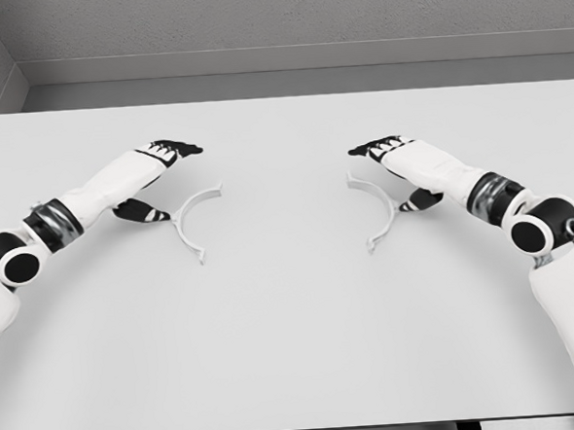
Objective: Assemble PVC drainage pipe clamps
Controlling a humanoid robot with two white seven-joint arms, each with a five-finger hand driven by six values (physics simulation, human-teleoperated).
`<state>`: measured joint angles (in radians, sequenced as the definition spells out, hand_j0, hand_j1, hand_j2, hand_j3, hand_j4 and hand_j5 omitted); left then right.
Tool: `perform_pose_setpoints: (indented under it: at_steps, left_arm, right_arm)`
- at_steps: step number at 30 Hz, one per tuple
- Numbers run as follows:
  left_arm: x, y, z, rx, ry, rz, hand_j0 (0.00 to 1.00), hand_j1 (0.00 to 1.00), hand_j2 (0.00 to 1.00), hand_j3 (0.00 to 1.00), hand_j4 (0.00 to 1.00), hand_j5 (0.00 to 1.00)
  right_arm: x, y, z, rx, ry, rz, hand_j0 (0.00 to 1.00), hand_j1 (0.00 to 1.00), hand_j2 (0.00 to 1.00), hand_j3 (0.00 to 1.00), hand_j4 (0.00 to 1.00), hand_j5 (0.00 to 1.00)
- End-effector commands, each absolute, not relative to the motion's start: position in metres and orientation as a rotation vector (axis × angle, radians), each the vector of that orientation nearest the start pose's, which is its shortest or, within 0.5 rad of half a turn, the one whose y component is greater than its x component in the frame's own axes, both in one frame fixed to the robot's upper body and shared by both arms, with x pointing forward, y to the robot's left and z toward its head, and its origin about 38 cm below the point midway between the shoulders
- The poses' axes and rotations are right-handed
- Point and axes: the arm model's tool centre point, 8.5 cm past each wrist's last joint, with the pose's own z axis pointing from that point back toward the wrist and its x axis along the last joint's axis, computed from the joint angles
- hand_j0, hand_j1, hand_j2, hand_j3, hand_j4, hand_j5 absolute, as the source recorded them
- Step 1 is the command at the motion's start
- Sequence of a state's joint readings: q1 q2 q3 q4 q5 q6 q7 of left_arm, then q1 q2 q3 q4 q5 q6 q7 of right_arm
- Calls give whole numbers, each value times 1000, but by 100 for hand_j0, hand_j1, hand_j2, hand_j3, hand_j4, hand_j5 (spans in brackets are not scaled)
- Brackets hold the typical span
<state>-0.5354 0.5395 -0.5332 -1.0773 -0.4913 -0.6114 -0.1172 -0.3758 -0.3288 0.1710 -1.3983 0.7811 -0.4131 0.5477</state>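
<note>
Two white half-ring clamps lie flat on the white table, well apart. The left clamp curves with its open side toward the right; the right clamp curves with its open side toward the left, so the two face each other across the middle of the table.

The left robot hand sits just beside the left clamp, fingers stretched out flat and thumb spread low, holding nothing. The right robot hand sits just beside the right clamp in the same way, fingers extended, thumb apart near the clamp's outer curve, gripping nothing.
</note>
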Motion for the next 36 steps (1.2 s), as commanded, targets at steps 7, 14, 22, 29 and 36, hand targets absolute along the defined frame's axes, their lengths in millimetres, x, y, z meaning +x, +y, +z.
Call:
perform_pose_setpoints:
  at_steps: [7, 14, 22, 29, 36]
  left_arm:
    - [463, 286, 119, 400, -1668, -1555, 100, 100, 100, 100, 100, 100]
    - [460, 279, 119, 385, -1685, -1555, 100, 100, 100, 100, 100, 100]
    - [459, 268, 120, 364, -1712, -1551, 100, 100, 100, 100, 100, 100]
    - [452, 259, 121, 345, -1737, -1561, 100, 100, 100, 100, 100, 100]
    - [445, 247, 119, 317, -1765, -1561, 100, 100, 100, 100, 100, 100]
  right_arm:
    - [449, -246, 139, -491, -1434, 1654, 100, 100, 100, 100, 100, 100]
    - [449, -240, 138, -480, -1443, 1653, 100, 100, 100, 100, 100, 100]
    - [454, -247, 145, -505, -1440, 1648, 100, 100, 100, 100, 100, 100]
    - [460, -249, 138, -492, -1413, 1634, 100, 100, 100, 100, 100, 100]
    - [460, -242, 138, -481, -1424, 1635, 100, 100, 100, 100, 100, 100]
